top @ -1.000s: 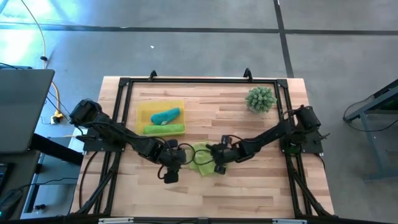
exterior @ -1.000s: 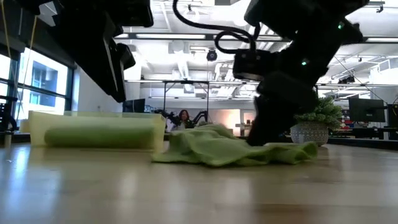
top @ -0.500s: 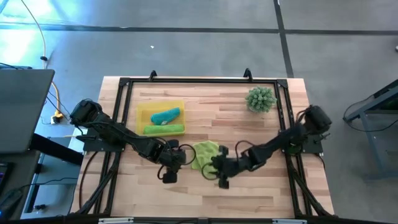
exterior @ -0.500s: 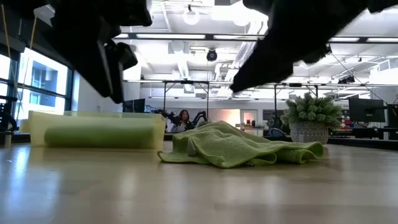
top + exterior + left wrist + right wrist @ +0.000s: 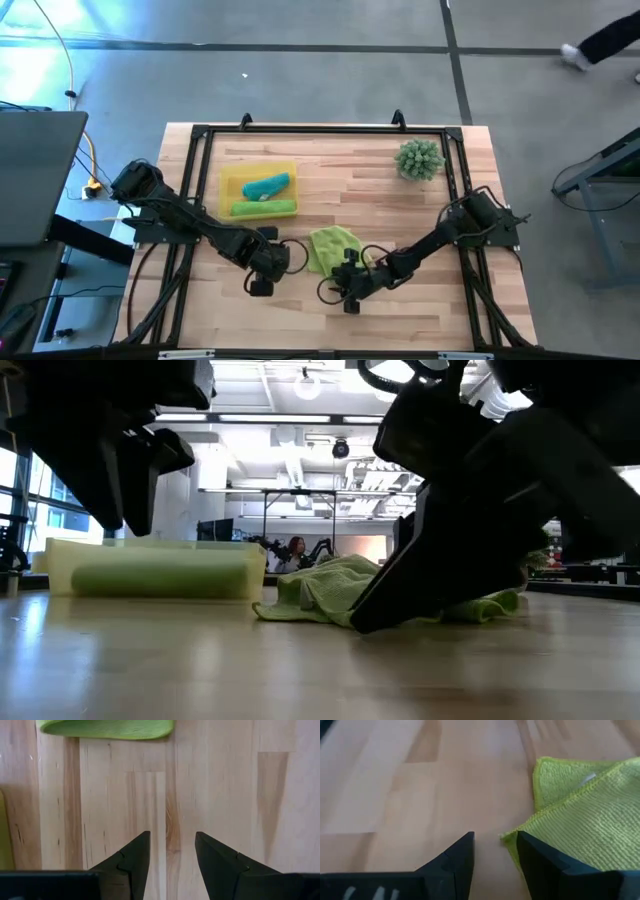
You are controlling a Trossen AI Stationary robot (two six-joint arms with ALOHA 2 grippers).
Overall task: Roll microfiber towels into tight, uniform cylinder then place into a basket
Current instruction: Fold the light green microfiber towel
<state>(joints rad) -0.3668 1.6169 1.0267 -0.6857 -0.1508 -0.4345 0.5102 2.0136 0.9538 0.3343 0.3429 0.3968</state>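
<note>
Showing towel corner (image 5: pixel 506 839) beside right end effector (image 5: pixel 495 845), wrist view only

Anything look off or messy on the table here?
Only the loose lime towel: it lies crumpled and unrolled on the table between both open grippers, while two rolled towels sit in the basket.

Both end effectors, left (image 5: pixel 262 272) and right (image 5: pixel 345 290), are parted, empty.

High view: overhead, facing straight down on the bench (image 5: pixel 400 200).
Low view: bench-level, facing the room.
Wrist views: close to the bench.
Shared: loose green towel (image 5: pixel 332 246).
</note>
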